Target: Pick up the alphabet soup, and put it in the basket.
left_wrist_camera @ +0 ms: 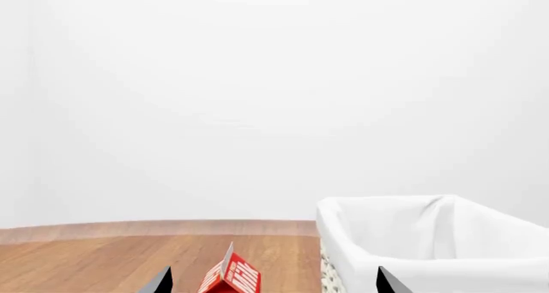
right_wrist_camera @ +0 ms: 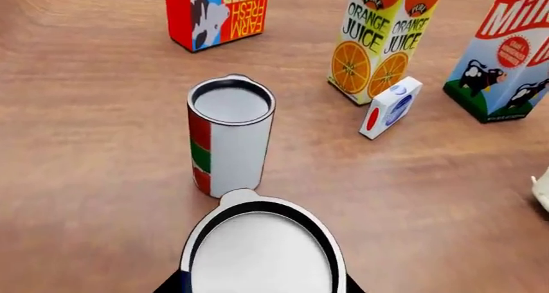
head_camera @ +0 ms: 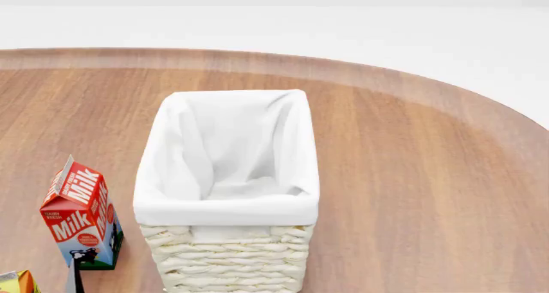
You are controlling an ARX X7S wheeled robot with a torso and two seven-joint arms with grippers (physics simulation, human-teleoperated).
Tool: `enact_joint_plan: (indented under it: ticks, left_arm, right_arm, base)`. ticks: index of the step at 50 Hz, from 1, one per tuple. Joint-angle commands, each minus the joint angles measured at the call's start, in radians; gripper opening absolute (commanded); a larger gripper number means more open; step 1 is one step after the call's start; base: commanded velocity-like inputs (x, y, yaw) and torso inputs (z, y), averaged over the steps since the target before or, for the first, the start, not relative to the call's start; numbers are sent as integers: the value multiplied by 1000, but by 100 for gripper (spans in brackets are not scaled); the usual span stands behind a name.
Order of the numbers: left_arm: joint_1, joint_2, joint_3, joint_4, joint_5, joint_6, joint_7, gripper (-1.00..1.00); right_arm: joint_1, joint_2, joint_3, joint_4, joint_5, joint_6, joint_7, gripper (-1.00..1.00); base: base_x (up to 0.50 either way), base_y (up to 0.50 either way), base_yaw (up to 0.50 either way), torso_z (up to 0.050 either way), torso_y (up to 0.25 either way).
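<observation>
In the right wrist view my right gripper is shut on the alphabet soup can. Its grey lid with a dark rim fills the space between the dark fingers, above the wooden table. The cream wicker basket with a white cloth lining stands in the middle of the head view, and nothing shows inside it. It also shows in the left wrist view. My left gripper is open and empty, its fingertips wide apart, facing the basket and a milk carton.
A second can with red and green stripes stands just ahead of the held one. Beyond it are a red butter carton, an orange juice carton, a small white box and the milk carton, also in the head view.
</observation>
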Motion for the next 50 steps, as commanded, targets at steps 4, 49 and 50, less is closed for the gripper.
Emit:
enact_joint_plan:
  ticks: [4, 49, 50]
  left_arm:
    - [2, -4, 3, 6, 2, -1, -6, 100]
    - [-2, -12, 10, 3, -5, 2, -18, 100]
    - [-3, -12, 10, 1, -5, 2, -18, 100]
  right_arm:
    - [12, -35, -40, 107, -56, -24, -12, -100]
    - [-183, 205, 107, -456, 3, 15, 173, -100]
    - [-186, 210, 111, -461, 18, 3, 168, -100]
  base:
    - [0, 3, 3, 0, 0]
    - [0, 0, 0, 0, 0]
    - [0, 0, 0, 0, 0]
